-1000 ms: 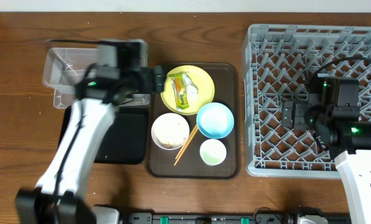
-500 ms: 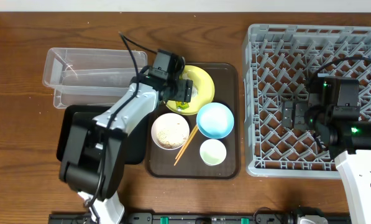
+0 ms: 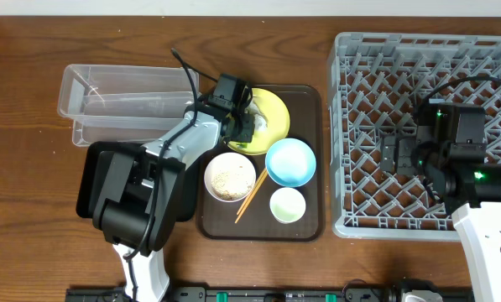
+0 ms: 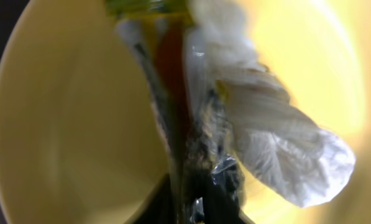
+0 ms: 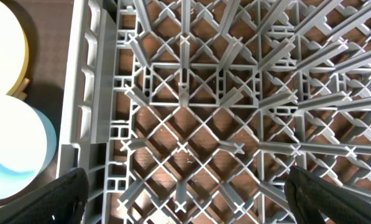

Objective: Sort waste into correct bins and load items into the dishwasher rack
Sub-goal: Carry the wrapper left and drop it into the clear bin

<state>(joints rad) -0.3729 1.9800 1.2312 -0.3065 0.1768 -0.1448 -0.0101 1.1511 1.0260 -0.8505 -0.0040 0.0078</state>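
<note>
Waste sorting: pinching snack wrapper [image 4: 170, 68] in left gripper [image 3: 243, 126], upper centre. Next: lift clear of tissue [image 4: 278, 137]. Keeping right gripper [image 5: 188, 193] spread over dishwasher rack [image 5: 98, 93].

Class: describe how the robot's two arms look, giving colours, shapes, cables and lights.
Left arm: white rounded shells, black joints, a black wrist cable. Right arm: same white and black, green lights, a looping cable, black fingertips.

Robotics lab bench staged as a dish-clearing station, dark wooden desk [image 3: 32, 210] ran up to a pale wall [image 3: 233, 7] at its far edge, grey dishwasher rack [image 3: 376, 75] filled the right edge, brown serving tray [image 3: 305, 109] sat mid-desk, left arm [image 3: 141, 184] and right arm [image 3: 477, 226] rose from the near edge.
</note>
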